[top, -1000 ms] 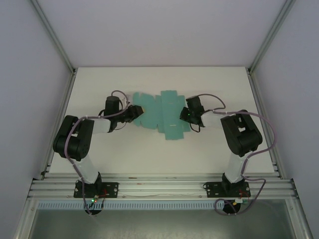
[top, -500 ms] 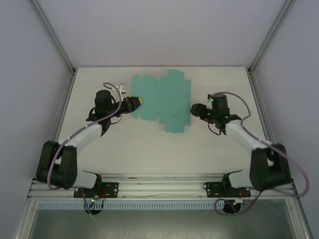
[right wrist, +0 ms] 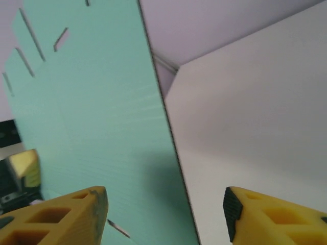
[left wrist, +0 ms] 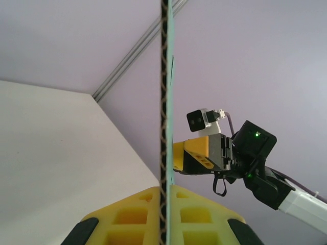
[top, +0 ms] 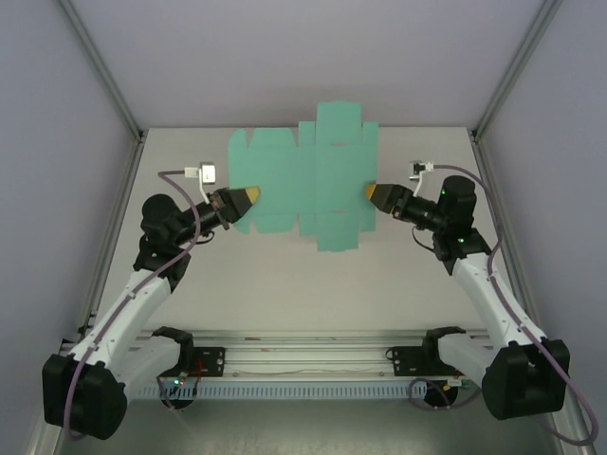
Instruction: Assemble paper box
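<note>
A flat, unfolded teal-green paper box [top: 308, 180], a die-cut sheet with flaps and slits, is held in the air above the far half of a white table [top: 285, 284], between two robot arms. The left gripper [top: 248, 196] is clamped on the sheet's left edge, its yellow fingers [left wrist: 133, 201] pressed against the card from both sides. The right gripper [top: 372, 192] sits at the sheet's right edge, spread wide, with the card's edge between its fingertips and nothing gripped.

Both arms stretch out. The left gripper [top: 248, 196] pinches one side of the paper box [top: 303, 180]; the right gripper [top: 372, 192] gapes wide at the other side.
</note>
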`<action>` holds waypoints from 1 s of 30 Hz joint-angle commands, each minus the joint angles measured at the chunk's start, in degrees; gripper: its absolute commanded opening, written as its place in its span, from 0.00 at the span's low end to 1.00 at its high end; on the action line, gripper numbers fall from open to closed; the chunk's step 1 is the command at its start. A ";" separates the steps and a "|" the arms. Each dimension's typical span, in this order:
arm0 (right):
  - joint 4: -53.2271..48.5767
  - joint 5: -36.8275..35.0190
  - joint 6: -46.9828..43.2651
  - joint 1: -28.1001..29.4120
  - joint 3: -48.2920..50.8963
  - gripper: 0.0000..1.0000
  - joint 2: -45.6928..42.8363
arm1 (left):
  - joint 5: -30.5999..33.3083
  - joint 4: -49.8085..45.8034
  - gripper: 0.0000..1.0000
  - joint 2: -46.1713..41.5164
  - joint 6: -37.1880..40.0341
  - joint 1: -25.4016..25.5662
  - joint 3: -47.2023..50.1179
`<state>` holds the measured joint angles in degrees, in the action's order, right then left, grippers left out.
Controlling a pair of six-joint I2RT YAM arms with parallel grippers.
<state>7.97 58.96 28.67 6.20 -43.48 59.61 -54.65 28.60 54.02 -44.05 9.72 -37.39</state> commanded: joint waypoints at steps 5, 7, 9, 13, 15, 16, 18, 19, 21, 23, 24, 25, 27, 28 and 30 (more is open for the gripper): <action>9.40 9.50 2.80 -0.13 0.26 0.43 -0.22 | 0.32 3.94 0.00 -2.15 -2.01 0.13 0.70; 9.33 10.09 2.10 -0.14 0.16 0.35 -0.19 | 1.14 3.61 0.00 -1.86 -1.96 0.10 0.73; 9.18 10.45 1.02 -0.02 0.21 0.25 -0.20 | 1.69 3.51 0.00 -1.61 -2.08 0.13 0.84; 6.37 10.27 -1.34 0.02 -0.53 0.13 -0.21 | 2.49 2.95 0.00 -1.33 -2.22 0.12 0.94; 6.45 10.71 -1.77 0.08 -0.61 0.07 0.05 | 2.30 3.48 0.00 -1.21 -2.26 0.13 1.09; 6.25 10.58 -2.13 0.24 -0.70 0.00 0.16 | 2.39 3.57 0.00 -1.30 -2.34 0.14 1.25; 5.65 9.76 -3.72 0.41 -0.77 0.00 0.24 | 3.06 2.64 0.00 -1.30 -2.03 0.13 1.52; 3.49 7.98 -5.98 0.61 -1.02 0.00 0.17 | 4.59 -0.53 0.13 -1.52 -0.95 0.12 1.21; -6.45 1.57 -13.93 1.45 -2.72 0.00 0.04 | 10.48 -11.75 0.88 -2.52 3.47 0.08 -0.14; -13.59 -3.67 -19.06 2.69 -4.04 0.00 1.32 | 23.38 -26.67 1.00 -4.08 7.79 0.15 -1.71; -14.51 -3.61 -19.70 2.93 -3.98 0.00 2.37 | 29.78 -32.11 1.00 -4.71 8.58 0.13 -1.85; -15.18 -3.28 -20.26 3.31 -3.94 0.00 3.93 | 36.76 -37.21 1.00 -5.43 9.11 0.05 -1.61; -16.04 -4.08 -20.70 3.95 -3.72 0.00 6.70 | 46.33 -44.11 1.00 -6.65 9.54 0.02 -1.08; -17.28 -4.11 -22.18 4.27 -4.02 0.00 9.04 | 49.75 -46.49 1.00 -7.28 9.53 0.04 -0.64; -18.81 -5.07 -24.82 4.68 -4.97 0.00 12.94 | 54.45 -50.84 1.00 -8.04 9.29 0.04 -0.71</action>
<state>-5.17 57.08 9.93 10.31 -46.41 68.97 -15.81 -8.80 47.62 -37.10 9.76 -37.34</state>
